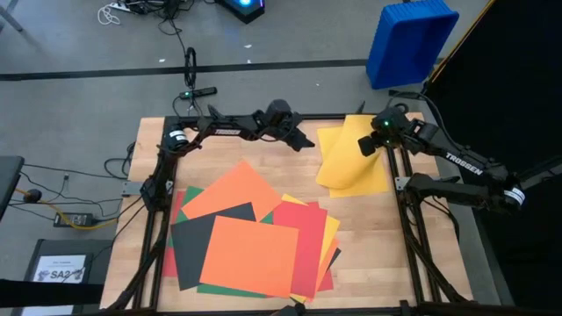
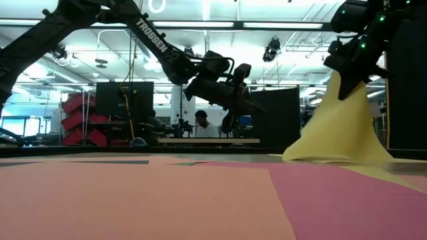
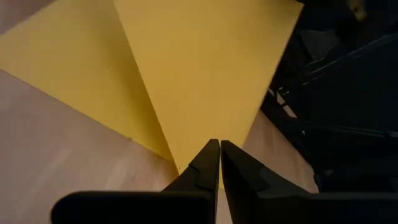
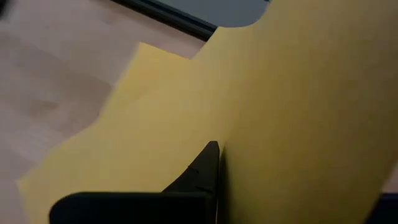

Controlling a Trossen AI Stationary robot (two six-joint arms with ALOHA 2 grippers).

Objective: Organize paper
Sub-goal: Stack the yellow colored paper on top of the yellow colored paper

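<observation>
Gripping a yellow sheet (image 1: 351, 162) by its upper edge, the right gripper (image 1: 369, 145) is holding its fingers clamped shut on the paper in the upper right of the high view, so that the sheet is hanging down from it in a curve while its lower part is resting on the worktop (image 1: 386, 246). In the low view the same sheet is draping from the gripper at the right of the frame down to the wood. Just to its left in the high view, the left gripper (image 1: 306, 140) is hovering with its fingers closed on nothing, its tip pointing toward the lifted sheet's near edge. Farther out, the pile of paper (image 1: 250, 233), in orange, red, black, green and yellow, is lying fanned and overlapping at lower centre, well apart from both grippers. From the held sheet the pile is lying down and to the left, and the right arm looks better placed to carry it there.
</observation>
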